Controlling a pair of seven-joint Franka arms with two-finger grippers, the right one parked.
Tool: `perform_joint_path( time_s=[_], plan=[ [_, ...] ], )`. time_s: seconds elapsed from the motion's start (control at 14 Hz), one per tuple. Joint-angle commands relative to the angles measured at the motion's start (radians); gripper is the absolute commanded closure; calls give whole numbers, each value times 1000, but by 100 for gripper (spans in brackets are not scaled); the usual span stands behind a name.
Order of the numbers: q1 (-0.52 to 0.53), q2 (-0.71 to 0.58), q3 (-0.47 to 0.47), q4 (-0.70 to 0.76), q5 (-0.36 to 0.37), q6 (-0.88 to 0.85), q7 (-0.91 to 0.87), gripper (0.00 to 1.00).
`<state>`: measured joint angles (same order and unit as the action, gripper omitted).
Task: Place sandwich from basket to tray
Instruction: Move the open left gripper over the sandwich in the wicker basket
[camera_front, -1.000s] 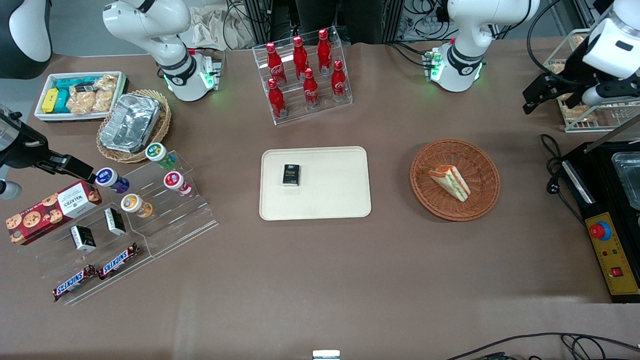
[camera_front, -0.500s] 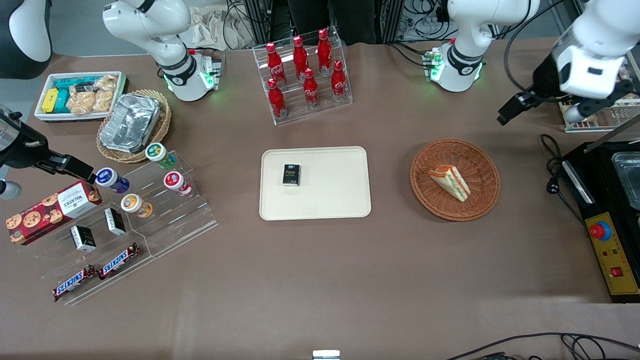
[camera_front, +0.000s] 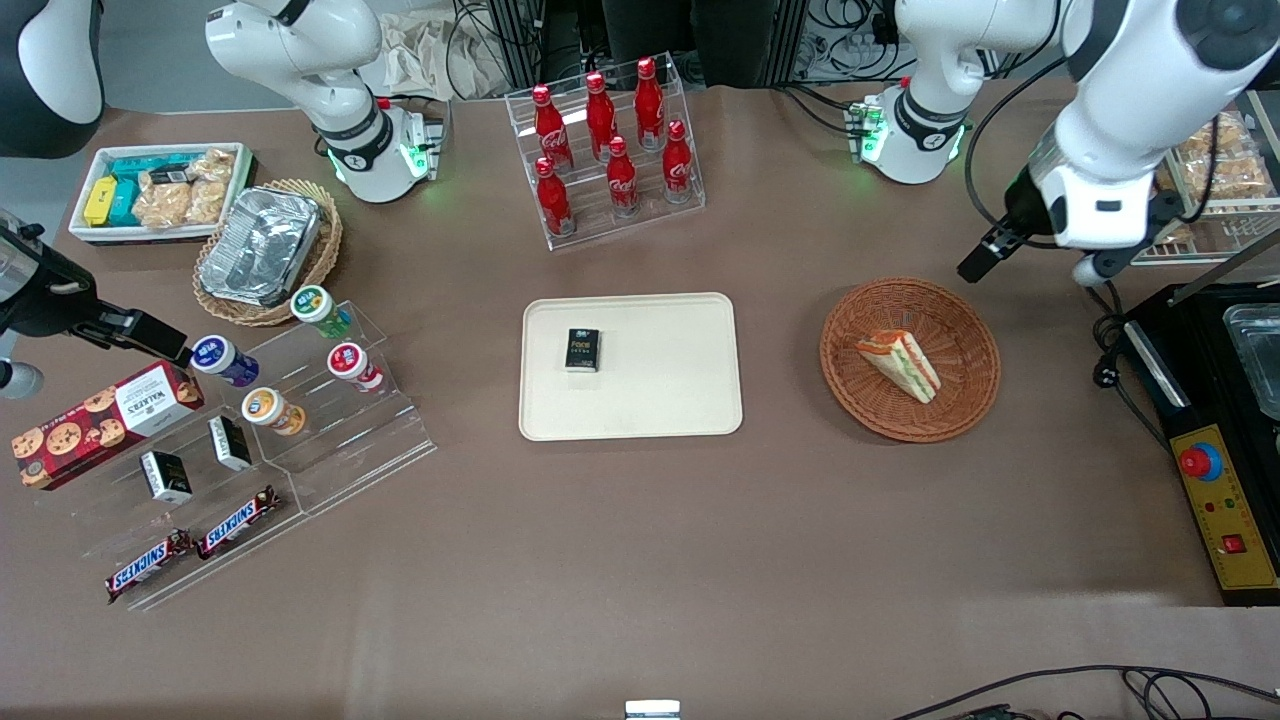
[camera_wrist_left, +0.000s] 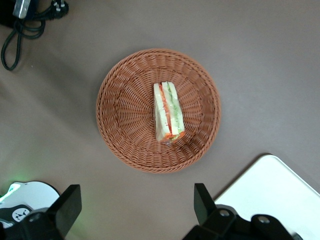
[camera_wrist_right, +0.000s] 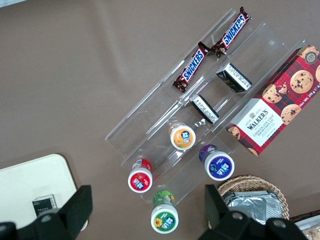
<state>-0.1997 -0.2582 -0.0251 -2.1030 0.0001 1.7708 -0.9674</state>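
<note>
The sandwich (camera_front: 898, 365) (camera_wrist_left: 167, 111), a pale wedge with orange-red and green layers, lies on its side in the middle of the reddish-brown wicker basket (camera_front: 960, 340) (camera_wrist_left: 125, 100). The cream tray (camera_front: 660, 395) (camera_wrist_left: 275, 190) lies beside the basket, toward the parked arm's end. My gripper (camera_front: 975, 262) (camera_wrist_left: 135, 205) hangs in the air just past the basket's rim, farther from the front camera than the sandwich. Its black fingers (camera_wrist_left: 67, 205) stand wide open with only bare tabletop between them.
A small black box (camera_front: 582, 350) sits on the tray. A clear rack of red bottles (camera_front: 605, 150) stands farther back. A black control box with a red button (camera_front: 1215, 470) and a looped cable (camera_front: 1100, 330) lie at the working arm's end.
My left arm has swung from the working arm's end of the table toward the basket, bringing the gripper close to its rim. The sandwich and basket have not moved.
</note>
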Motion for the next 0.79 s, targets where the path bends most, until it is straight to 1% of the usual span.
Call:
perform_joint_path(
  time_s=[0.0, 0.21, 0.71],
  plan=[
    [-7, -13, 5, -80, 18, 93, -83, 0],
    [-7, 5, 5, -166, 18, 229, -112, 0],
    [-9, 140, 5, -170, 20, 334, -178, 0]
  ],
)
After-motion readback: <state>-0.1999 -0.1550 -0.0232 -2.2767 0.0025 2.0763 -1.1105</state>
